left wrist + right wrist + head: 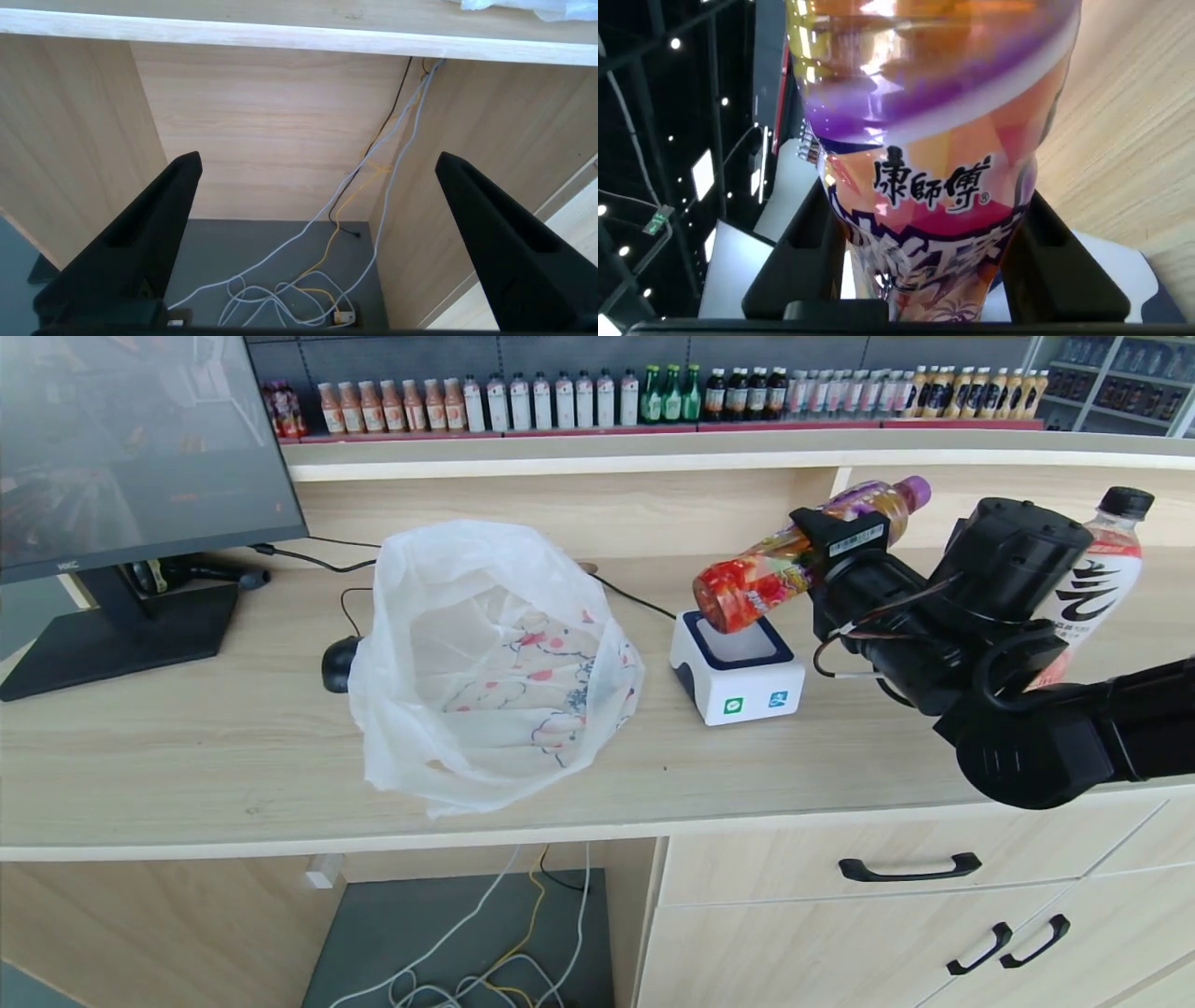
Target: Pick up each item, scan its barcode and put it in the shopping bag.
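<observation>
My right gripper (822, 560) is shut on a juice bottle (789, 560) with a purple cap and a red-orange label, held tilted with its base just above the white barcode scanner (738, 670). In the right wrist view the bottle (934, 140) sits between the black fingers (799, 252). A white plastic shopping bag (490, 663) stands open on the counter left of the scanner. A second bottle (1102, 574) with a black cap stands at the far right behind my arm. My left gripper (318, 243) hangs open below the counter, facing cables.
A monitor (131, 448) on a black stand occupies the counter's left end, with a black mouse (338, 663) beside the bag. Cables run across the counter. Shelves of bottles (653, 397) line the back. Drawers (910, 868) sit under the counter's right side.
</observation>
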Available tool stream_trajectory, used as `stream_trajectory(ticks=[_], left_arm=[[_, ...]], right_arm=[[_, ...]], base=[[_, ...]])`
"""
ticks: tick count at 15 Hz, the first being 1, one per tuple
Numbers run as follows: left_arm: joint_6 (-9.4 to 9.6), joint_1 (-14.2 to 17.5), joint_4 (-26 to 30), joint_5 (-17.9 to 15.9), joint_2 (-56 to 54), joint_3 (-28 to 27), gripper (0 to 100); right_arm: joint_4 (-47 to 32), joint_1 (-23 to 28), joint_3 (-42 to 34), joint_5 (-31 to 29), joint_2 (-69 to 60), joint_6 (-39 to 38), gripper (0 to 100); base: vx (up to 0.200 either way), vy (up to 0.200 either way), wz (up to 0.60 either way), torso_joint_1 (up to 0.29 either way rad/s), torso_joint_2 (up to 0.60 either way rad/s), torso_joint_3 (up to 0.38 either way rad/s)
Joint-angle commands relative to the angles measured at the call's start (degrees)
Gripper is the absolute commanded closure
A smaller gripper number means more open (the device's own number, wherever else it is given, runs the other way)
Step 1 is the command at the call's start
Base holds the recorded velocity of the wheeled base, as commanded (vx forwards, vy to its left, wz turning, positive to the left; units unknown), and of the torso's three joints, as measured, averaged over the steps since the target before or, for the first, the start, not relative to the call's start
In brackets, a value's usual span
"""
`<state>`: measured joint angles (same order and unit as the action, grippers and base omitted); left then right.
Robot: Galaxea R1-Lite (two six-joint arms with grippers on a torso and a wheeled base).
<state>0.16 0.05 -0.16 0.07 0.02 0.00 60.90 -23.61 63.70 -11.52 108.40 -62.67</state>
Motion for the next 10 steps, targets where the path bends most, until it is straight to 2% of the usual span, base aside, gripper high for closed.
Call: stream_trajectory(ticks=[1,10], left_arm=[[0.02,-0.05,-0.02,0.01,-0.02,0.00,0],[0.02,0.04,-0.02,0.01,-0.02,0.00,0]], right_arm=[[0.09,-0.12,0.20,0.01,0.41,0.01,100],[0.09,-0.29,-3.67,-0.08,0.23,-5.62,100]], base=[[0.000,0.000,0.00,0.000,0.00,0.000],[0.000,0.000,0.00,0.000,0.00,0.000]])
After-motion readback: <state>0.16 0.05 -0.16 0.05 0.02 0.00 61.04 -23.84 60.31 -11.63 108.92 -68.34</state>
